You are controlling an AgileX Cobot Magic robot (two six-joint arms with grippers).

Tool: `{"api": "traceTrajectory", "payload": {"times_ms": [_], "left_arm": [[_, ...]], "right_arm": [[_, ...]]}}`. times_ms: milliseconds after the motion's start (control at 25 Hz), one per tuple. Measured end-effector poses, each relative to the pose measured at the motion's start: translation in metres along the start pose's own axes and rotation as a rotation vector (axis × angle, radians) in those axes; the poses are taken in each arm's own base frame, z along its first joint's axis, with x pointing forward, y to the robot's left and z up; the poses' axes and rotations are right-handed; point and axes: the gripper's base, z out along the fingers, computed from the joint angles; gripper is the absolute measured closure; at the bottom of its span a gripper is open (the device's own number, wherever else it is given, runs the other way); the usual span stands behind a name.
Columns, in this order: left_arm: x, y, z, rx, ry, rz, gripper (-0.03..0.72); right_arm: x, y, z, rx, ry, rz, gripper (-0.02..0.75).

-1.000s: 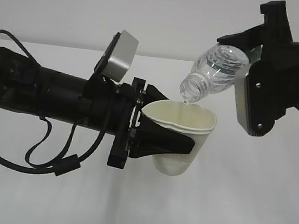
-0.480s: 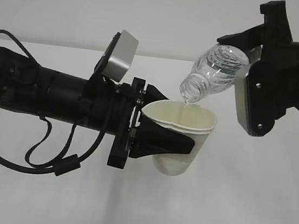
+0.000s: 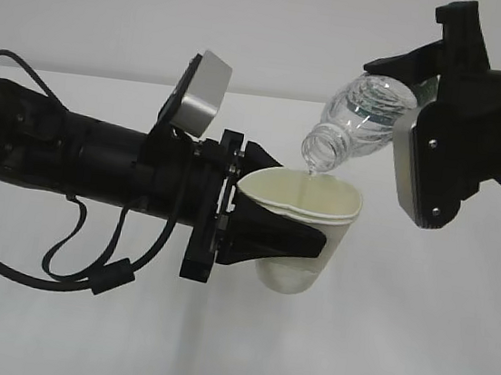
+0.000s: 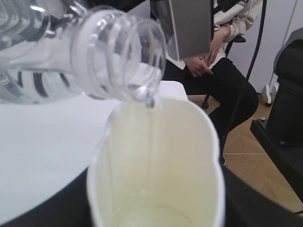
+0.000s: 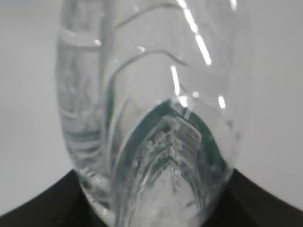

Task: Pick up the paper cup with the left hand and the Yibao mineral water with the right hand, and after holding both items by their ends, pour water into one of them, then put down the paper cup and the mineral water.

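Note:
My left gripper (image 3: 303, 242) is shut on the white paper cup (image 3: 306, 217), squeezing its wall, and holds it upright above the table. The cup's cream inside shows in the lower middle of the left wrist view (image 4: 161, 156), with a little water at the bottom. My right gripper (image 3: 426, 99) is shut on the Yibao mineral water bottle (image 3: 359, 119), tilted mouth-down to the left. The open mouth (image 4: 137, 61) hangs just over the cup's far rim and a thin stream of water runs into the cup. The right wrist view shows the clear ribbed bottle (image 5: 151, 118) close up between the jaws.
The white table (image 3: 413, 354) lies below both arms. A loose black cable (image 3: 85, 268) hangs under the left arm. In the left wrist view a seated person (image 4: 222, 66) and a dark chair (image 4: 284, 118) are behind the table's far edge.

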Motion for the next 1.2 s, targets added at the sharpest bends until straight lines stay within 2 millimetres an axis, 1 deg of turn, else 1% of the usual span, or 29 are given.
{"api": "traceTrajectory", "payload": {"times_ms": [1200], "left_arm": [[-0.0001,0.0001,0.0,-0.001,-0.001,-0.001,0.314]], "right_arm": [[0.0,0.0,0.0,0.0,0.0,-0.006,0.294]]}}
